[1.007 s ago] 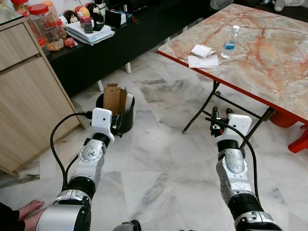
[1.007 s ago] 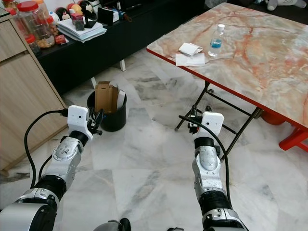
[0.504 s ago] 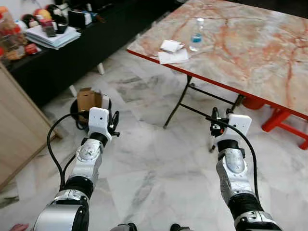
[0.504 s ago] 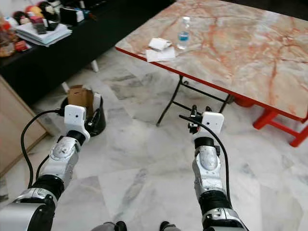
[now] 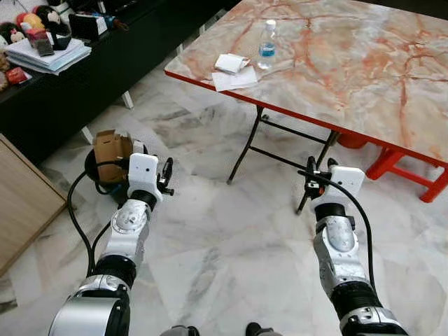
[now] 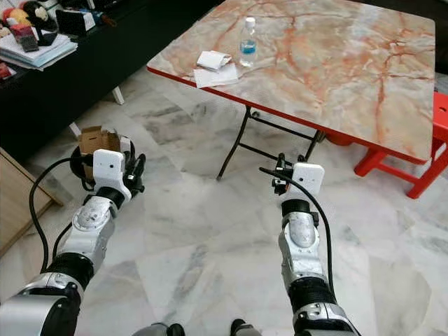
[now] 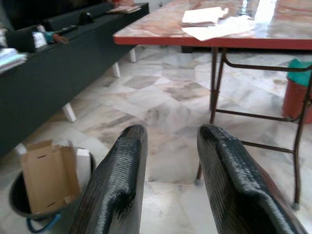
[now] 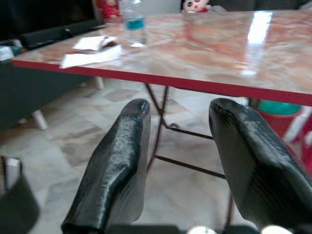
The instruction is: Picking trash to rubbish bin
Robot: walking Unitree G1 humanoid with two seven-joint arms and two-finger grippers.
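Left eye view: the 2 silver arms are held forward above the marble floor (image 5: 231, 245). The left gripper (image 7: 168, 141) is seen in its wrist view with the 2 black fingers spread apart, and nothing is held between them. The right gripper (image 8: 178, 114) is also seen in its wrist view with the fingers spread apart and empty. Both grippers are kept over the floor, well apart from each other.

Just beside the left gripper, on the floor at the robot's left, a black rubbish bin (image 5: 100, 183) is placed. A brown cardboard box (image 5: 112, 146) is standing inside it and rises above the rim. A black cable (image 5: 75, 217) is looped along the left arm.

Beyond the right gripper, a folding table (image 5: 364, 77) with an orange marbled top and a red edge is standing on thin dark legs (image 5: 246, 147). On the near-left part of the top, a sheet of white paper (image 5: 236, 80) is lying flat, and a folded white paper piece (image 5: 231, 63) is lying on it or just behind it. A clear plastic bottle (image 5: 267, 39) with a blue label is standing upright just beside these papers.

At the far left, a long black bench (image 5: 77, 91) is seen, and a stack of books (image 5: 49, 57) is placed on it. A red stool (image 6: 437, 133) is standing partly under the table at the right.
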